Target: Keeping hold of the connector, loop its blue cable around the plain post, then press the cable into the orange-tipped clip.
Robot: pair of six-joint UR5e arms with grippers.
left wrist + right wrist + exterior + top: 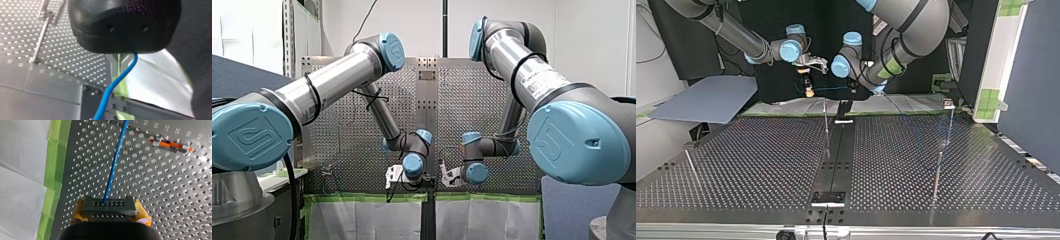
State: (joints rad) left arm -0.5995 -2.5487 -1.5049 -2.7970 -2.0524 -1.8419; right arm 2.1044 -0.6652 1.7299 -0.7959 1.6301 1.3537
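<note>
My right gripper (pixel 110 213) is clamped on the connector (pixel 109 205) near the table (pixel 175 195) edge, so I should keep that clamp firm and the cable (pixel 113 170) taut while sweeping round the post (pixel 826 130); whether my left gripper (pixel 120 66) pinches it I cannot tell.

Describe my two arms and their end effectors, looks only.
My left arm and my right arm are silver tubes with light-blue joint caps bearing an embossed logo, black cables strapped alongside; the right one carries a white label. The left end effector has a rounded black housing; the right end effector is black with yellow pads.
</note>
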